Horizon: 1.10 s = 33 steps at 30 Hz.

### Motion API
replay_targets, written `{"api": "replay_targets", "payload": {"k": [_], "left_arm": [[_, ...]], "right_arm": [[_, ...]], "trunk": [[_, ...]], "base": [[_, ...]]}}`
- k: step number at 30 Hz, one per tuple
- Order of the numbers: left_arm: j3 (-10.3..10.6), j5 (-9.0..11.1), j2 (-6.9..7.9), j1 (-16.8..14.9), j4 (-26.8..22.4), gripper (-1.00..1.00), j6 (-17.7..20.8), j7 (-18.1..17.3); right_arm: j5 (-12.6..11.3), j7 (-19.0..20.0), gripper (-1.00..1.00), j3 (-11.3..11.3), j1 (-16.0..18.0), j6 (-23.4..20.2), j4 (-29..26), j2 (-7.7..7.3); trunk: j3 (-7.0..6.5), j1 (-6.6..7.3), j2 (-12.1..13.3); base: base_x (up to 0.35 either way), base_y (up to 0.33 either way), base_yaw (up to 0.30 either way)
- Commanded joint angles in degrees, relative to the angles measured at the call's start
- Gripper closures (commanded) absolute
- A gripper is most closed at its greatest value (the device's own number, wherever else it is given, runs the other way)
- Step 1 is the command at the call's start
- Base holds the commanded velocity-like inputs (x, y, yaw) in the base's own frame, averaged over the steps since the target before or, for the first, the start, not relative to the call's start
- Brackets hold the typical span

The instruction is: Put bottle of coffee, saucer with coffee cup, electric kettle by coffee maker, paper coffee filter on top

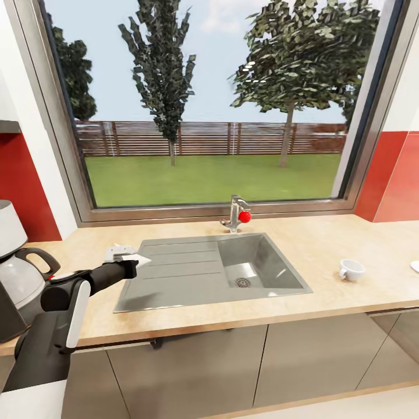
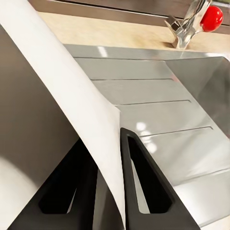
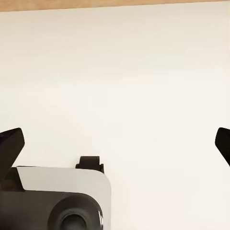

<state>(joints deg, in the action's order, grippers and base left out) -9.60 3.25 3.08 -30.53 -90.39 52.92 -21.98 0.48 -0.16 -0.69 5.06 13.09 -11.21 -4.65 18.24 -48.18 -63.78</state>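
The left gripper (image 2: 109, 158), two matte black wedge-shaped fingers (image 2: 146, 184), is pinched on one thin white paper filter (image 2: 62, 91), a smooth, slightly curved sheet held over the ribbed drainboard of the sink (image 1: 174, 279). The sink is one brushed steel basin set into the pale wood-grain countertop (image 1: 326, 238), with a single chrome tap (image 1: 234, 214) bearing a red knob behind it. Left of the sink, past the arm, stands the coffee maker (image 1: 17, 273), dark grey with a white basket and a glass carafe. Right of the sink sits one glossy white cup (image 1: 351, 269), and farther right, at the edge of view, a sliver of the white saucer (image 1: 415, 266). The right gripper (image 3: 115, 143) has its two black fingertips spread wide apart with nothing between them, over a plain pale surface.
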Motion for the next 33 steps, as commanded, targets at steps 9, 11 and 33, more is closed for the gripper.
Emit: {"api": "replay_targets", "payload": {"k": [9, 11, 33], "left_arm": [[-0.07, 0.26, 0.00, -0.05, 0.02, 1.00, 0.42, -0.08], [-0.07, 0.26, 0.00, -0.05, 0.01, 1.00, 0.41, -0.08], [-0.07, 0.26, 0.00, -0.05, -0.05, 1.00, 0.42, -0.15]], "right_arm": [[0.05, -0.04, -1.00, -0.05, 0.04, 0.19, -0.02, -0.01], [0.05, -0.03, -1.00, -0.05, 0.04, 0.19, -0.03, -0.01], [0.05, -0.02, -1.00, -0.08, 0.04, 0.18, -0.01, -0.01]], "trunk": [[-0.83, 1.10, 1.96], [-1.19, 1.54, 2.76], [-4.78, 5.93, 10.78]], "base": [[0.000, 0.000, 0.000], [0.000, 0.000, 0.000], [0.000, 0.000, 0.000]]}}
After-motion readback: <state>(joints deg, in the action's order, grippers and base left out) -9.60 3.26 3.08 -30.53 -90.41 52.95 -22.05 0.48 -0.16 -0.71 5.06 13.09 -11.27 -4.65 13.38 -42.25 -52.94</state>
